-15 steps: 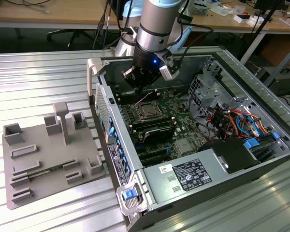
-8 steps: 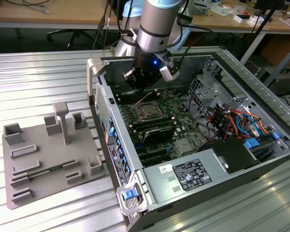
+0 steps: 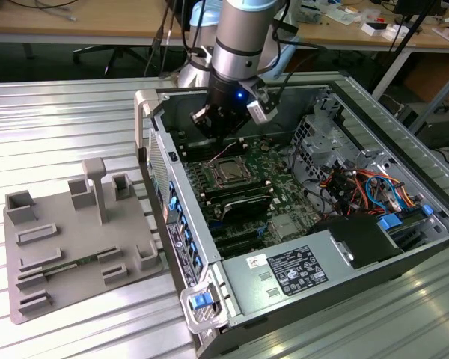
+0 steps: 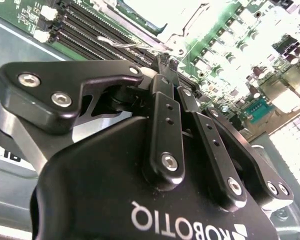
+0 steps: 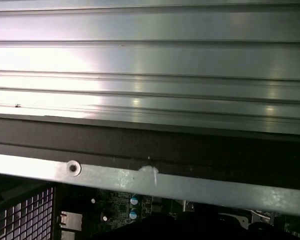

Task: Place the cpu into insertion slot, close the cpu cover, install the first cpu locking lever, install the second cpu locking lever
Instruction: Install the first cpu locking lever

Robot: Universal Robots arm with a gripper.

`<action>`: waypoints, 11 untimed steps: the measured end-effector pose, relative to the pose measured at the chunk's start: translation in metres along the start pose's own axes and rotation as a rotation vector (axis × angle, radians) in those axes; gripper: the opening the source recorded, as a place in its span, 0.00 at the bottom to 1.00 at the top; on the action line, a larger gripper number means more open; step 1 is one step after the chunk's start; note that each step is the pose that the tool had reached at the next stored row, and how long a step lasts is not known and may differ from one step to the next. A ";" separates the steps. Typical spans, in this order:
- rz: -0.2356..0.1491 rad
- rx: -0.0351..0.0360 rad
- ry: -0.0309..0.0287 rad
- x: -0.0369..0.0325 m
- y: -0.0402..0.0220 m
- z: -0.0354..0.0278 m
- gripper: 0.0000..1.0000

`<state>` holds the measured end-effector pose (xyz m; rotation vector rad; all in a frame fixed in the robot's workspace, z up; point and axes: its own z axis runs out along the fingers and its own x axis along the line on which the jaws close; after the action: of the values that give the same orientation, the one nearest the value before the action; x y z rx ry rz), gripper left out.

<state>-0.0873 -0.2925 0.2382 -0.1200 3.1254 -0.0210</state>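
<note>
Inside the open computer case, the cpu lies flat in the insertion slot on the green board. The silver cpu cover frames it and looks lowered. My gripper hangs just behind the socket, pointing down. In the second wrist view the gripper is shut, and its black fingers meet at the tips. The tips sit at the end of a thin silver locking lever beside the bright socket frame. Whether they grip the wire is unclear.
Long black memory slots flank the socket. A power supply and a bundle of coloured cables fill the case on the exterior view's right. A grey fixture plate lies on the ribbed metal table, left of the case.
</note>
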 end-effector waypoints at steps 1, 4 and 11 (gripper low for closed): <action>0.000 0.0012 0.0001 -0.0003 0.0002 0.0005 0.11; 0.000 0.0029 0.0002 -0.0014 0.0009 0.0020 0.11; 0.000 0.0030 0.0005 -0.0041 0.0025 0.0067 0.11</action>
<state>-0.0833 -0.2898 0.2315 -0.1201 3.1258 -0.0257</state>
